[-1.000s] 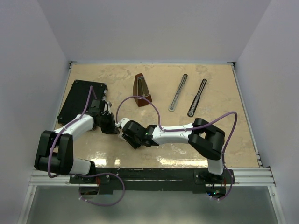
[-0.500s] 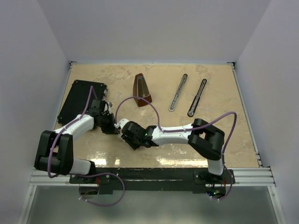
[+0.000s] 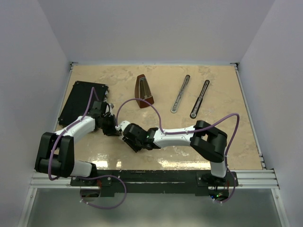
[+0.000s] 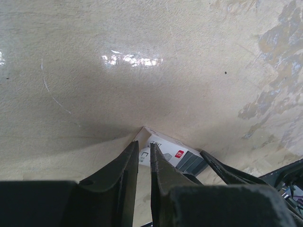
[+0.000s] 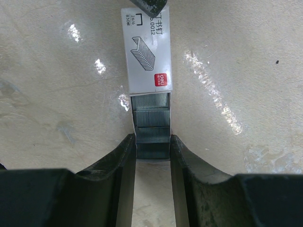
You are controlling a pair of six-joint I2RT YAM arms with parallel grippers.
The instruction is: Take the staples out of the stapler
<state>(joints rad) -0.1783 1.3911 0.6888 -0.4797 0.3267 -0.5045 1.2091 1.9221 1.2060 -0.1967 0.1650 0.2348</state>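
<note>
Beige surface [image 3: 222,85], slim bars lying far beyond both pairs of fingers, left fingers [image 4: 133,163] pinched on one end of the white staple box [image 5: 147,52], right fingers [image 5: 129,156] clamped on grey staples [image 5: 151,125] sticking out its other end

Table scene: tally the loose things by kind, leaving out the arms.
Black case: 1
Metronome: 1
Slim bars: 2
Staple box: 1
Total: 5
</note>
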